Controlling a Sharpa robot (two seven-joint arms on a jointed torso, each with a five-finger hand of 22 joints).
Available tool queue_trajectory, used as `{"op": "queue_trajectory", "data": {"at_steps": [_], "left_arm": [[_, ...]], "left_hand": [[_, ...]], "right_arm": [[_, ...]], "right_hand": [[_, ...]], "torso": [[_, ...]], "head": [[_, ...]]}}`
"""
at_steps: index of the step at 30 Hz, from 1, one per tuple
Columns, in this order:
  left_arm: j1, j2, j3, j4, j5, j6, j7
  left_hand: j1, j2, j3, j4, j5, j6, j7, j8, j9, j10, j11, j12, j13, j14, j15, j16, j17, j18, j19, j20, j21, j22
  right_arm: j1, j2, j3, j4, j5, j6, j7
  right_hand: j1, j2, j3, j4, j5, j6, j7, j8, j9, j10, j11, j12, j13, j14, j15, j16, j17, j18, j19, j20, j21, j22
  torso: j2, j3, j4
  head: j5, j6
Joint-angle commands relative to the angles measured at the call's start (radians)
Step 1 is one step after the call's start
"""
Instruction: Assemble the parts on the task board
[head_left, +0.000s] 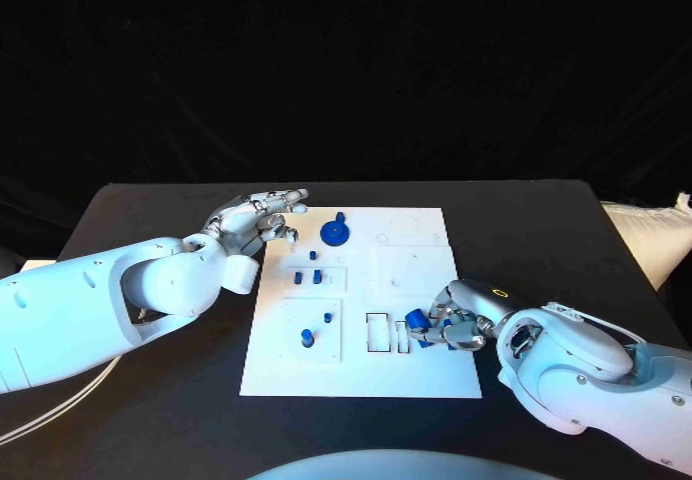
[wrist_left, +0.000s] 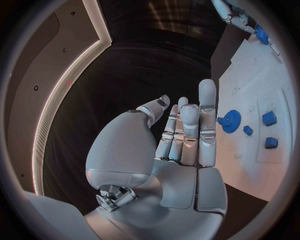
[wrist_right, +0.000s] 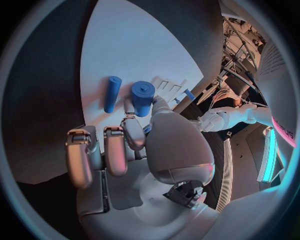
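R hand (head_left: 450, 327) sits at the board's (head_left: 418, 375) right edge, near the front, w/ fingers pinching a blue peg (wrist_right: 142, 97). A thin blue rod (wrist_right: 112, 93) lies just beside it. L hand (head_left: 257, 222) is by the board's back-left corner, fingers apart, holding nothing. Blue gear (head_left: 335, 233) lies nearby.

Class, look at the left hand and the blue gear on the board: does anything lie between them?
Nothing visible does. The left hand hovers open at the task board's far left corner, and only bare white board separates its fingertips from the blue gear.
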Motion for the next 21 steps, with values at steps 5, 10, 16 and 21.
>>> {"op": "queue_trajectory", "data": {"at_steps": [5,10,16,21], "left_arm": [[0.0,-0.002,0.0,0.003,-0.004,0.019,0.007],[0.0,-0.002,0.0,0.004,-0.004,0.02,0.007],[0.0,-0.002,0.0,0.005,-0.004,0.021,0.007],[0.0,-0.001,0.0,0.006,-0.004,0.022,0.006]], "left_hand": [[-0.005,0.012,-0.002,-0.001,0.004,-0.007,0.001,0.007,0.002,-0.007,0.0,0.007,0.001,-0.005,0.0,0.006,-0.003,0.011,-0.007,0.001,-0.005,-0.001],[-0.005,0.012,-0.002,-0.001,0.004,-0.007,0.001,0.007,0.002,-0.007,0.0,0.007,0.001,-0.005,0.0,0.006,-0.003,0.011,-0.007,0.001,-0.005,-0.001],[-0.005,0.012,-0.002,-0.001,0.004,-0.007,0.001,0.007,0.002,-0.007,0.0,0.007,0.001,-0.005,0.0,0.006,-0.003,0.011,-0.007,0.001,-0.005,-0.001],[-0.005,0.012,-0.002,-0.001,0.004,-0.007,0.001,0.007,0.002,-0.007,0.0,0.007,0.001,-0.005,0.0,0.006,-0.003,0.011,-0.007,0.001,-0.005,-0.001]], "right_arm": [[-0.004,-0.025,0.006,0.039,0.098,-0.141,0.004],[0.005,-0.035,0.014,0.063,0.143,-0.198,0.021],[0.009,-0.023,0.016,0.059,0.201,-0.159,0.015],[0.007,0.011,0.016,0.044,0.237,-0.128,0.013]], "right_hand": [[0.057,0.04,-0.004,-0.008,0.042,-0.001,-0.004,0.006,0.015,0.048,-0.02,0.186,0.391,0.074,-0.007,0.004,0.092,-0.007,0.105,-0.01,0.004,0.263],[0.053,0.042,-0.008,-0.004,0.049,-0.002,-0.003,0.006,0.017,0.049,-0.019,0.186,0.392,0.074,-0.007,0.003,0.091,-0.007,0.105,-0.011,0.004,0.263],[0.05,0.039,-0.013,-0.002,0.059,-0.006,-0.003,0.004,0.019,0.047,-0.019,0.181,0.389,0.074,-0.006,0.003,0.091,-0.007,0.105,-0.011,0.004,0.263],[0.051,0.039,-0.013,-0.002,0.061,-0.006,-0.003,0.003,0.02,0.047,-0.019,0.18,0.389,0.074,-0.006,0.003,0.09,-0.007,0.105,-0.011,0.004,0.263]], "torso": [[-0.001,0.0001,-0.0005],[0.0,0.0001,-0.0001],[0.0,-0.0004,0.0003],[0.001,0.0002,-0.0006]], "head": [[-0.001,0.002],[-0.004,0.004],[-0.004,0.002],[0.0,0.002]]}}
